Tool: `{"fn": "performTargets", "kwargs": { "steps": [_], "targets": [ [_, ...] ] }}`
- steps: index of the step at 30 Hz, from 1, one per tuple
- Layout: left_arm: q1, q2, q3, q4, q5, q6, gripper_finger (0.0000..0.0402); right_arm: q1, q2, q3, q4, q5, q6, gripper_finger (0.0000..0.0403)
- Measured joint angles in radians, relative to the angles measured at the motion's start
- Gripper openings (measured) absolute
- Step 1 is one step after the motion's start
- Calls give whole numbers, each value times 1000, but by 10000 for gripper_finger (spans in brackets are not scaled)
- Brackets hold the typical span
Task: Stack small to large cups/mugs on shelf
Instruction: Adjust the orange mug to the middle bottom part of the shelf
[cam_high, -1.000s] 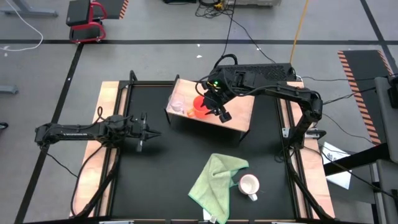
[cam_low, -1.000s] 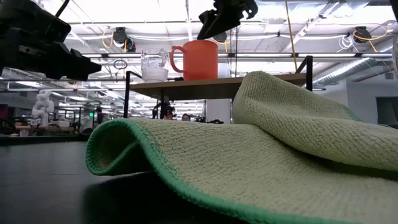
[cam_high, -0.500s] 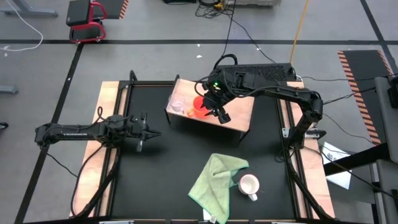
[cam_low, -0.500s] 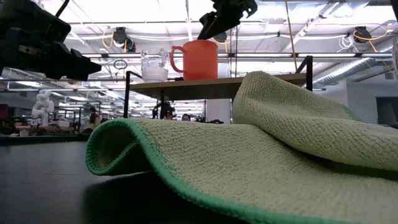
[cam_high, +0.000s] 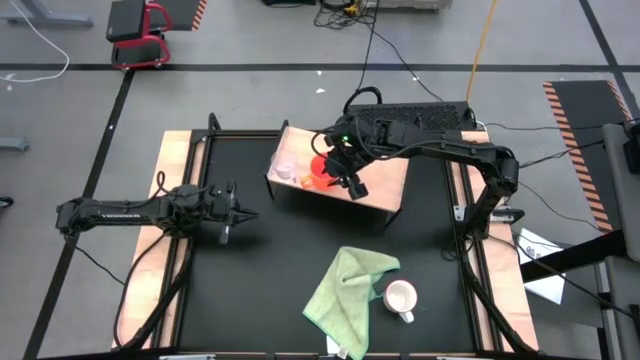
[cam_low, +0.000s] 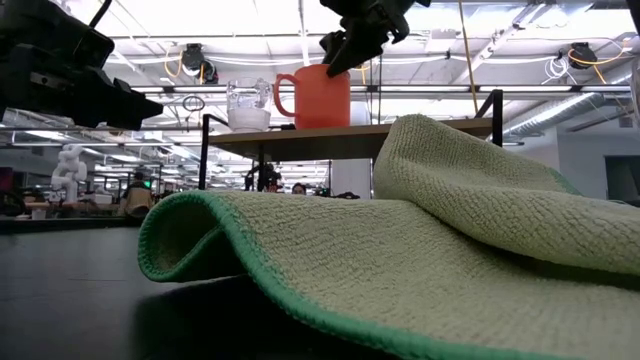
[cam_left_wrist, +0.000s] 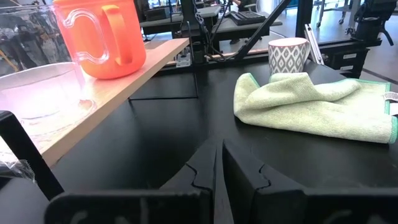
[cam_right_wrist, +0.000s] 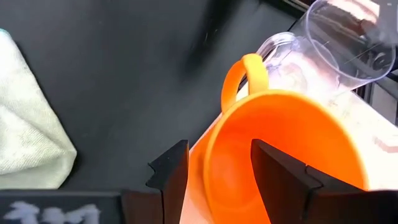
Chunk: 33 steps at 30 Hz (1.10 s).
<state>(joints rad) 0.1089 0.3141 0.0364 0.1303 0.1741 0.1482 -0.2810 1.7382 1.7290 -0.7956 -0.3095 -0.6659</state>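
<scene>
**Orange mug under my right gripper, on the shelf**

Orange rim fills my right wrist view: my right gripper (cam_right_wrist: 214, 168) hangs right over the orange mug (cam_right_wrist: 280, 155), fingers spread, one finger outside the near wall, the other over the mouth. Not pinching anything. In the low view the right gripper (cam_low: 362, 30) sits just above the mug (cam_low: 318, 96) rim; touching or not, can't tell. High view: right gripper (cam_high: 345, 172) over the middle of the shelf (cam_high: 385, 180), mug (cam_high: 322, 170) partly hidden under it.

Mug stands upright on the shelf, handle toward the clear glass cup (cam_high: 287, 167), which is just beside it at 9 o'clock. Glass cup (cam_low: 248, 104) upright too, close to the shelf's left end; the two look near, maybe touching at the handle, can't tell.

White mug (cam_high: 401, 297) is off the shelf, on the black tabletop (cam_high: 270, 250) at about 5 o'clock from the shelf, well apart from it, touching the right edge of the green cloth (cam_high: 345, 285). Left wrist view shows it upright with a patterned side (cam_left_wrist: 288, 55), behind the cloth (cam_left_wrist: 314, 106).

My left gripper (cam_high: 228, 212) waits at 9 o'clock on the table, low over the black top, fingers pressed together (cam_left_wrist: 217, 171), holding nothing, pointed right, past the shelf's front.
</scene>
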Motion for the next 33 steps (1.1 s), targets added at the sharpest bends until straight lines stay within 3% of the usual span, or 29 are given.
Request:
{"fn": "performTargets", "kwargs": {
  "steps": [33],
  "targets": [
    [0, 0, 0, 0, 0, -1, 31, 2, -34, 17, -44, -6, 33, 164]
  ]
}}
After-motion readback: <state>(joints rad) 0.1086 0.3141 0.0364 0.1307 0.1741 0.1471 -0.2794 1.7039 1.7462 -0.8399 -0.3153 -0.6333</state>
